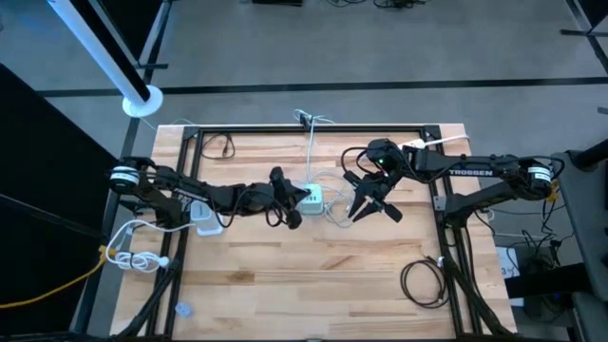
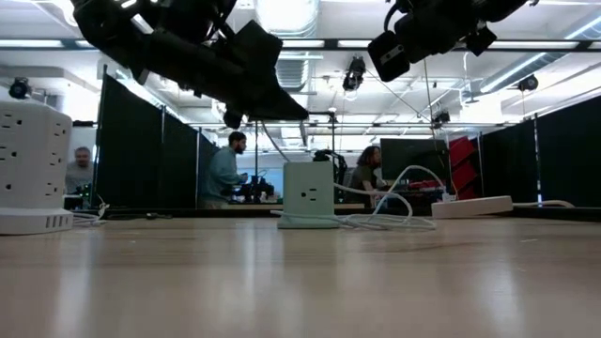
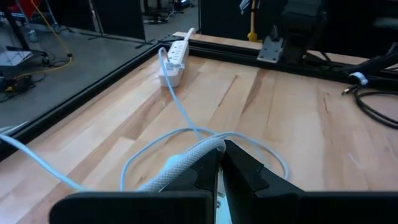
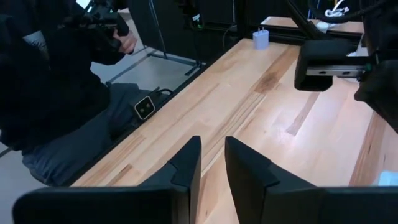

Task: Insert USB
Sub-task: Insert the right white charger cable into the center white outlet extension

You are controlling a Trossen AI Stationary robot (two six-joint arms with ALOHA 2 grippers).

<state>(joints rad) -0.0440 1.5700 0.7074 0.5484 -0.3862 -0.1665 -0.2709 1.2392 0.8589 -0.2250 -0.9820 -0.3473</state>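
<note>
A pale green and white charger cube [image 1: 312, 198] [image 2: 308, 192] stands upright on the wooden table's middle. A thin white cable [image 3: 186, 121] loops on the wood beside it and runs to a white power strip [image 3: 174, 62]. My left gripper [image 1: 290, 205] [image 3: 221, 163] hovers just left of the cube, shut on a thicker white braided cable [image 3: 180, 163]. My right gripper [image 1: 366, 204] [image 4: 212, 163] hangs above the table to the cube's right. Its fingers stand a narrow gap apart with nothing between them. The USB plug itself is hidden. My left gripper pinches the braided cable's end [image 3: 210, 148] between its two fingers, which point nearly level toward the table's right. The cable trails back along one finger, clear of the table. The fingers hide the cable's tip.
A white power tower [image 2: 30, 169] stands at the left. A black cable coil [image 1: 423, 281] lies near the right front, white and yellow cords [image 1: 133, 255] at the left edge. A black frame [image 1: 313, 130] rims the table. A person [image 4: 62, 93] sits beyond the table's edge.
</note>
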